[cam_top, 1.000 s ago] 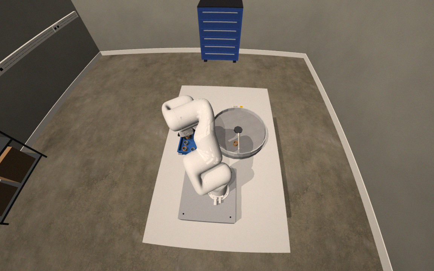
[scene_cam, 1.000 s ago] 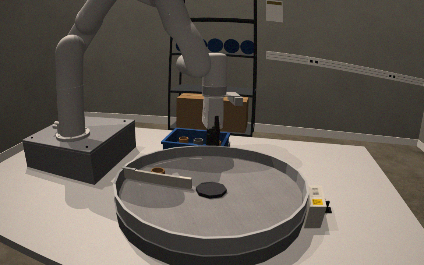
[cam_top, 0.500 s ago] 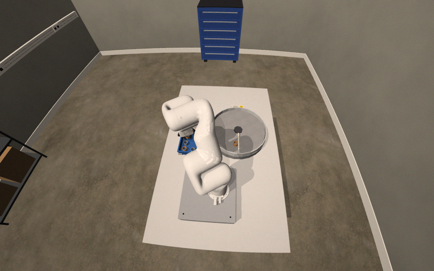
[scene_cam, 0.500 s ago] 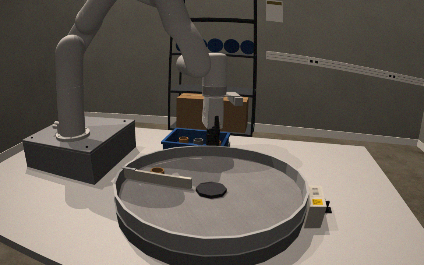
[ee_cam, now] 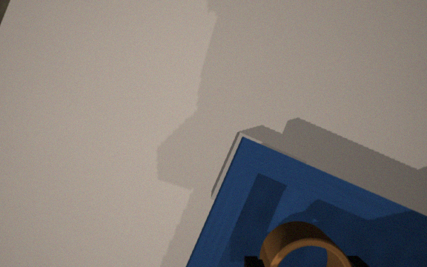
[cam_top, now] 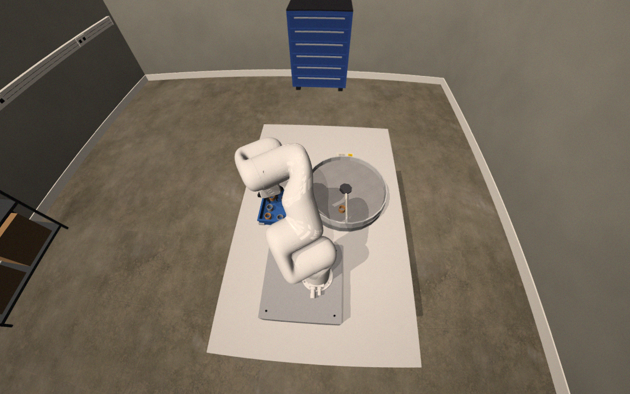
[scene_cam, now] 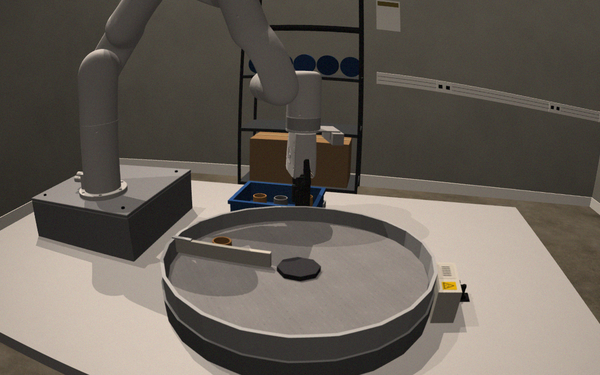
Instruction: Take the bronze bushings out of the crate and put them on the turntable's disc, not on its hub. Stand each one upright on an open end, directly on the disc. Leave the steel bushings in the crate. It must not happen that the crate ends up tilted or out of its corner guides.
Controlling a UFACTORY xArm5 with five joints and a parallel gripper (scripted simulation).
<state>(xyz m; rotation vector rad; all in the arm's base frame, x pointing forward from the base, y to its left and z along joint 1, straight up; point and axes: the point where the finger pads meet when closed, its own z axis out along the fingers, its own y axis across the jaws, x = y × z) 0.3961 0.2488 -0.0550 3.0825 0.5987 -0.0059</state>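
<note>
My gripper reaches down into the blue crate and is shut on a bronze bushing near one corner. Another bronze bushing stands in the crate, with a steel bushing beside it. A greyish bushing shows near the arm. The arm hides part of the crate. One bronze bushing stands upright on the turntable's disc, away from the dark hub.
A pale bar runs over the disc from the rim towards the hub, close beside the bushing there. A raised wall rings the disc. A control box stands by the wall. The arm's grey base block stands on the table.
</note>
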